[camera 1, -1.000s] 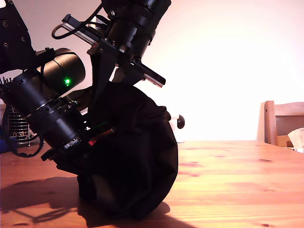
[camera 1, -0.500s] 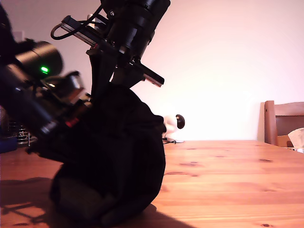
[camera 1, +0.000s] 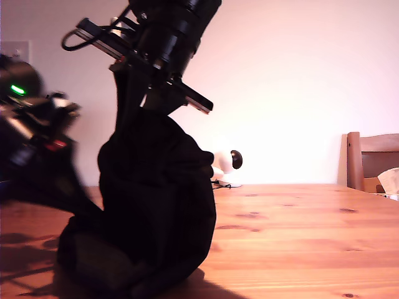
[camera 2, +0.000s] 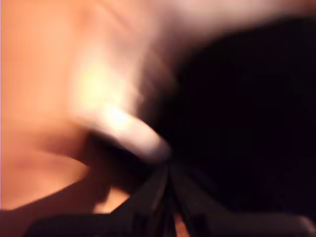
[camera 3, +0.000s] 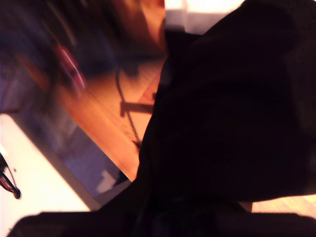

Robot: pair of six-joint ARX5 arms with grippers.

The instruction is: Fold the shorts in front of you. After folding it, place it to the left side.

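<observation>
The black shorts (camera 1: 156,212) hang as a bunched bundle, their lower end resting on the wooden table (camera 1: 299,237). In the exterior view, my second gripper (camera 1: 134,112) holds their top from above at centre-left, shut on the cloth. The second wrist view shows the shorts (camera 3: 232,123) draped over its jaws, hiding them. My first gripper (camera 1: 65,187), blurred at the exterior view's left, grips the bundle's lower side. In the first wrist view its fingers (camera 2: 148,192) meet at a point (camera 2: 168,175) against the dark shorts (camera 2: 247,123).
A wooden chair (camera 1: 371,162) stands at the exterior view's right edge, with something pale (camera 1: 389,180) beside it. A small white object with a black knob (camera 1: 229,162) sits at the far table edge behind the shorts. The first arm (camera 3: 64,64) appears blurred in the second wrist view.
My first arm has swung towards the exterior view's left and risen, dragging the lower part of the shorts with it. The second gripper has shifted only slightly.
</observation>
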